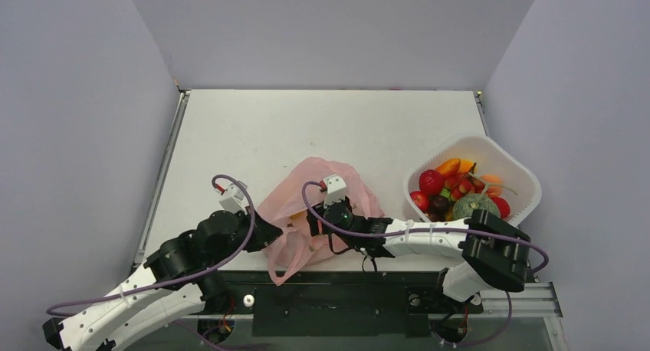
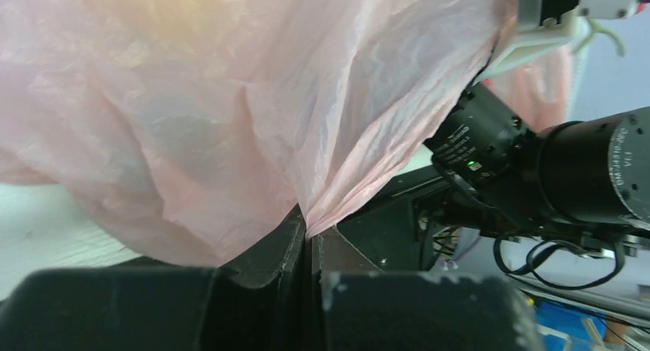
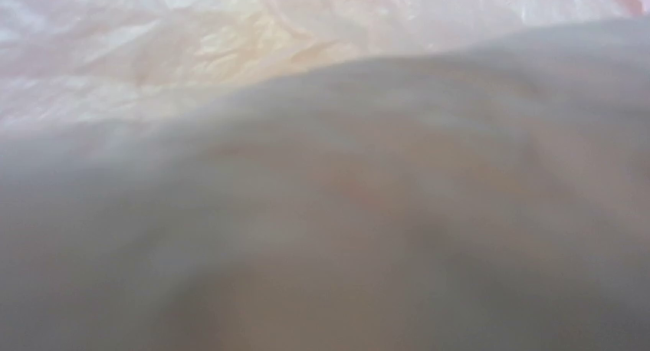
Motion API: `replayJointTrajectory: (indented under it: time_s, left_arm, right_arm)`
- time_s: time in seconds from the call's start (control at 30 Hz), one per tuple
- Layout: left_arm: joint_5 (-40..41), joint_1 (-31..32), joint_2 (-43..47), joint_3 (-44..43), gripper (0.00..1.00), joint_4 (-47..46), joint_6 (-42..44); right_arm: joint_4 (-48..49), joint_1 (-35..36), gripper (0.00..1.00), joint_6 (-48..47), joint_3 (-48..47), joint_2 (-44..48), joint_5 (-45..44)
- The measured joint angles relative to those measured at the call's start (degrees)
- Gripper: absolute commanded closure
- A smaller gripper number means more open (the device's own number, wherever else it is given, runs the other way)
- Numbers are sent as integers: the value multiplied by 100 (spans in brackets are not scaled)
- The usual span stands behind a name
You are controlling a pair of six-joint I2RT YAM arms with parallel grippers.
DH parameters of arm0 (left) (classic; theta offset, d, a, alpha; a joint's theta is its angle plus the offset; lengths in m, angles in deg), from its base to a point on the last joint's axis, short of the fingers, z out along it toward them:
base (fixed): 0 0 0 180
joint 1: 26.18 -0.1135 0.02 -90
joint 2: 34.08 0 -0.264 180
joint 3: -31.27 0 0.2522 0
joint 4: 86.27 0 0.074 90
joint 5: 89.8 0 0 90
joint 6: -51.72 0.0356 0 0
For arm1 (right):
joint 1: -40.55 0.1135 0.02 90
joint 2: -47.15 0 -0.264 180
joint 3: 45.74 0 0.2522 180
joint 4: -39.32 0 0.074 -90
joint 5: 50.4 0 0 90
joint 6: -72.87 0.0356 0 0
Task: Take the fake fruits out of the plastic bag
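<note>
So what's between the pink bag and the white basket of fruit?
In the top view, just a narrow strip of bare table separates plastic bag and basket; the right arm crosses its near end.

Thin, crinkled, translucent pink film of the plastic bag (image 1: 295, 186); glossy fake fruits (image 1: 431, 181); smooth white plastic basket (image 1: 515, 171); matt table (image 1: 306, 129).

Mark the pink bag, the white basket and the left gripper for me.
plastic bag (image 1: 295, 188): top view, crinkled upper-left face.
white basket (image 1: 498, 156): top view, bare far wall.
left gripper (image 2: 310, 242): left wrist view, between the fingers pinching a bag fold.
</note>
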Motion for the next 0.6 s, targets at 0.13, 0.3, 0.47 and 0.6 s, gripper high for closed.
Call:
replayJointTrajectory:
  time_s: [0.13,0.3,0.47,0.6]
  left_arm:
    - [155,0,-195,15,100,332,-52]
    - [295,0,-555,-87,100,605,24]
    - [461,0,-846,-256,100,879,81]
    - [549,0,-863,-262,100,1008,105]
  right_arm:
    - [125,-109,18,61,-57,-398,48]
    - [424,-197,15,50,-105,-664,264]
    - [929,-208,13,26,-168,-776,662]
    - [1239,-208,13,42,-271,-1047,874]
